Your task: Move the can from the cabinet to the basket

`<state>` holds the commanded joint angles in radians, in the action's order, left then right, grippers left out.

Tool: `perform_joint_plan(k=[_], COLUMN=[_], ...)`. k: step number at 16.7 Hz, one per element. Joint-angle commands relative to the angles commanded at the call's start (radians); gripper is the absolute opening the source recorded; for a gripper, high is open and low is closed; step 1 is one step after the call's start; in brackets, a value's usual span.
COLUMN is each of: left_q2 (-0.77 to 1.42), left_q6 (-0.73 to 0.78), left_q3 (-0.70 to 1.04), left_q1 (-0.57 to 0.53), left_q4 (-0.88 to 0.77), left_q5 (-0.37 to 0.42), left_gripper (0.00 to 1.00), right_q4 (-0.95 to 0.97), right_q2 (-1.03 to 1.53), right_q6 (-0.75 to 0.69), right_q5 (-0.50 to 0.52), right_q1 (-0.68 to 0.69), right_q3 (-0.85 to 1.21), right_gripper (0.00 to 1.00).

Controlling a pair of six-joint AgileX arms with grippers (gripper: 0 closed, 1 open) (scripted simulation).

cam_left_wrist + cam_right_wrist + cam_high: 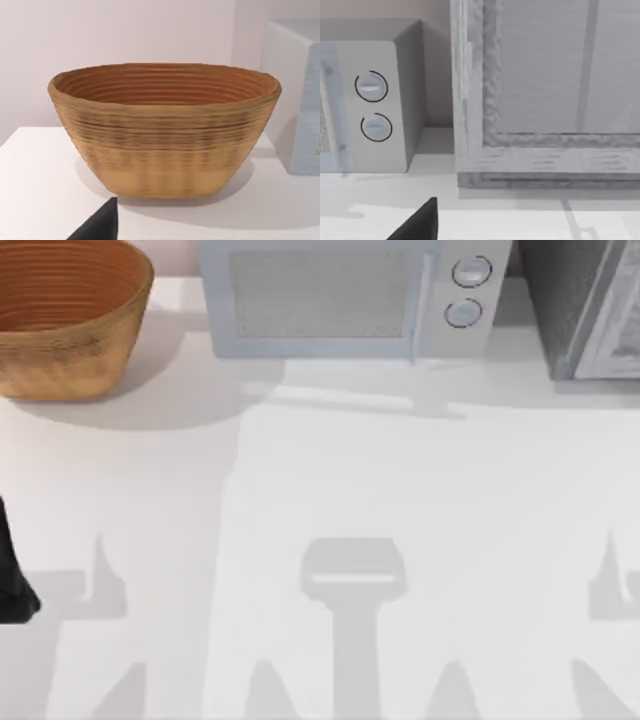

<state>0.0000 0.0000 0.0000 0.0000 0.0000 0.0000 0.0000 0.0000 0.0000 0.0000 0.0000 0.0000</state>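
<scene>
Standing at the surface's (330,500) far right, the large boxy cabinet (585,305) with its dark grey speckled side and paler grey-white front panel sits just right of the light grey microwave (340,295) with two round knobs. Left of that microwave, at the far left corner, rests the big round woven tan-to-orange basket (65,315), ribbed inside. A dark piece of the left arm (12,580) shows at the left edge, well nearer than the microwave; whether either claw is released or clenched cannot be told.
</scene>
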Motion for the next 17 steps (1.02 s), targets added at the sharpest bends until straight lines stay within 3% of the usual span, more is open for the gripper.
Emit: perform_joint_plan(k=[7, 17], left_q2=[0.000, 0.000], left_q6=[0.000, 0.000], left_q3=[0.000, 0.000], left_q1=[0.000, 0.000], left_q4=[0.000, 0.000], left_q5=[0.000, 0.000], left_gripper=[1.00, 1.00], right_q4=[-0.038, -0.254], right_q2=[0.136, 0.807], right_q6=[0.002, 0.006], right_q5=[0.020, 0.122], right_q1=[0.021, 0.110], right_q3=[0.159, 1.032], right_gripper=[1.00, 1.00])
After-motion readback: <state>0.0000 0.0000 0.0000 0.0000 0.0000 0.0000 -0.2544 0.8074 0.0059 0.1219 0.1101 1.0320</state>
